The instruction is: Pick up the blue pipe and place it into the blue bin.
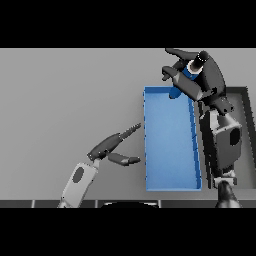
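The blue bin (170, 142) is a long open tray standing right of the table's middle. My right hand (202, 75) hovers at the bin's far right corner, its fingers curled round the blue pipe (186, 76). Only a short blue piece of the pipe shows between the fingers; its lower end hangs over the bin's far rim. My left hand (107, 147) rests low on the table to the left of the bin, fingers straight and pointing toward the bin's left wall, holding nothing.
A dark grey tray (246, 130) lies along the right edge of the table, partly hidden by my right forearm (222, 137). The grey table (65, 100) stretches left of the bin.
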Tool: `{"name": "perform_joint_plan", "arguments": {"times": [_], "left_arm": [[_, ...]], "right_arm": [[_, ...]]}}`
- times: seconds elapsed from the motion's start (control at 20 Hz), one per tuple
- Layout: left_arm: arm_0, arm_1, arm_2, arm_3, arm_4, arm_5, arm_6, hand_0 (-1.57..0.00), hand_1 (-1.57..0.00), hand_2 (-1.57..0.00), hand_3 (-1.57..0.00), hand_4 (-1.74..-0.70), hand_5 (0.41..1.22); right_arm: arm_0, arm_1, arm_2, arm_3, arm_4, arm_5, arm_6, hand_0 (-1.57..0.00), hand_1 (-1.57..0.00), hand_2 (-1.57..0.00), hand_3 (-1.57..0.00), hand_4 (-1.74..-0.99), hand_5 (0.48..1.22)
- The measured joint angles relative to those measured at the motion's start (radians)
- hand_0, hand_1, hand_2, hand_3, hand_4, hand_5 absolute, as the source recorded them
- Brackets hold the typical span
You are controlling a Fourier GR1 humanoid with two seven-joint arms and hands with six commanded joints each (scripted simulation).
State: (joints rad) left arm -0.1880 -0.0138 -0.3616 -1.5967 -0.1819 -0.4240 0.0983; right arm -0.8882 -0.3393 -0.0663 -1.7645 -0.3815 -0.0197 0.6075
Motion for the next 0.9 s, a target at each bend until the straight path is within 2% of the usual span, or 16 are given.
{"name": "perform_joint_plan", "arguments": {"times": [0.1, 0.35, 0.55, 0.6, 0.75, 0.9], "left_arm": [[-0.004, 0.009, 0.006, -0.001, -0.003, 0.003, -0.008, 0.00, 0.00, 0.00, 0.00, -0.87, 0.413], [-0.011, 0.005, 0.001, 0.007, -0.010, 0.005, 0.002, 0.00, 0.00, 0.00, 0.00, -0.87, 0.420], [0.023, 0.010, -0.004, -0.009, 0.004, -0.002, 0.003, 0.00, 0.00, 0.00, 0.00, -0.88, 0.423], [0.040, 0.018, -0.006, -0.023, 0.004, -0.003, -0.012, 0.00, 0.00, 0.00, 0.00, -0.88, 0.425], [0.033, 0.008, -0.012, -0.032, -0.001, 0.007, 0.014, 0.00, 0.00, 0.00, 0.00, -0.88, 0.427], [0.029, 0.007, -0.012, -0.020, 0.003, 0.000, 0.018, 0.00, 0.00, 0.00, 0.00, -0.89, 0.422]], "right_arm": [[0.075, -0.041, -0.027, -0.002, 0.016, 0.011, 0.002, -1.57, -1.57, -1.57, -1.57, -1.741, 1.221], [0.300, -0.045, -0.050, -0.044, 0.005, -0.019, 0.002, -1.57, -1.57, -1.57, -1.57, -1.741, 1.221], [0.520, -0.050, -0.018, -0.117, 0.006, -0.062, 0.002, -1.57, -1.57, -1.57, -1.57, -1.741, 1.221], [0.567, -0.062, -0.004, -0.133, 0.002, -0.088, 0.002, -1.57, -1.57, -1.57, -1.57, -1.741, 1.221], [0.676, -0.107, 0.076, -0.158, -0.009, -0.209, 0.002, -1.57, -1.57, -1.57, -1.57, -1.741, 1.221], [0.745, -0.205, 0.192, -0.143, -0.031, -0.376, 0.001, -1.57, -1.57, -1.57, -1.52, -1.741, 1.221]]}}
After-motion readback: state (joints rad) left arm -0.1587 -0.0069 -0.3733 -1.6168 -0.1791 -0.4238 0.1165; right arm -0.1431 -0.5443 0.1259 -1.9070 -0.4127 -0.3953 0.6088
